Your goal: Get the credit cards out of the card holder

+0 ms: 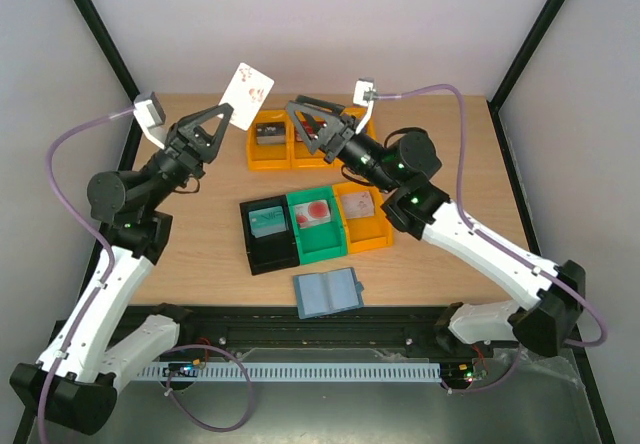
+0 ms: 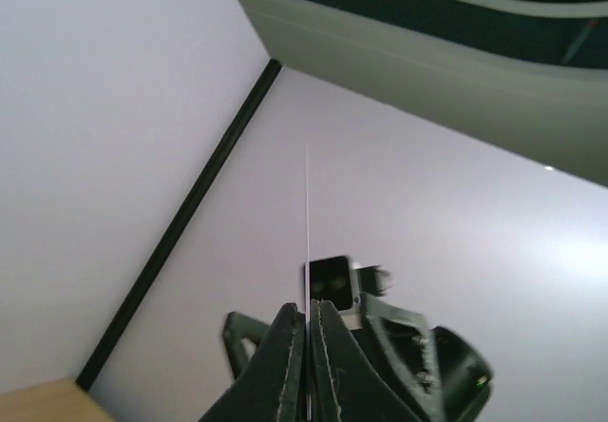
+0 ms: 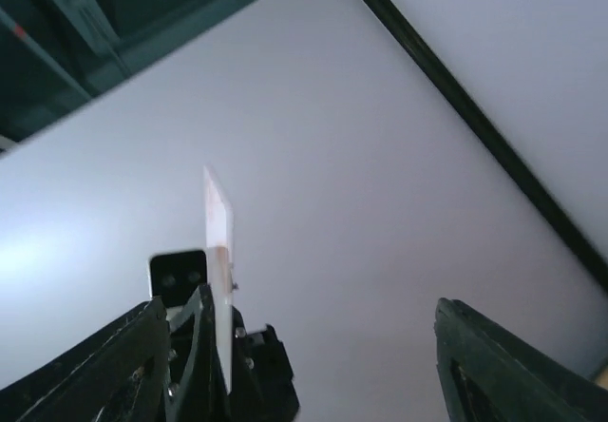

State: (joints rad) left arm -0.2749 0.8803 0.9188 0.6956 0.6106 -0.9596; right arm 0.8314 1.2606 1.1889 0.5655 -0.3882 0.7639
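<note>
**Left gripper holds a white card up off the table; the right gripper stands open beside it.**

The wooden table [image 1: 200, 254] carries a row of three orange bins [image 1: 272, 162] at the back. Across the middle stand a black bin [image 1: 272, 254], a green bin [image 1: 318, 244] and a small orange bin [image 1: 368, 236]. These hold a teal card [image 1: 268, 221], a red-and-white card [image 1: 315, 212] and a pale card [image 1: 358, 204]. The card holder [image 1: 328, 292] lies open and flat near the front edge, well apart from both grippers. The left gripper [image 1: 228, 116] [image 2: 309, 346] is raised over the back left of the table, jaws together, clamped on the lower end of the white card [image 1: 245, 94] [image 2: 307, 203] [image 3: 218, 241]. The right gripper [image 1: 312, 129] [image 3: 296, 313] hangs over the row of three orange bins, jaws wide apart, nothing between them.
</note>
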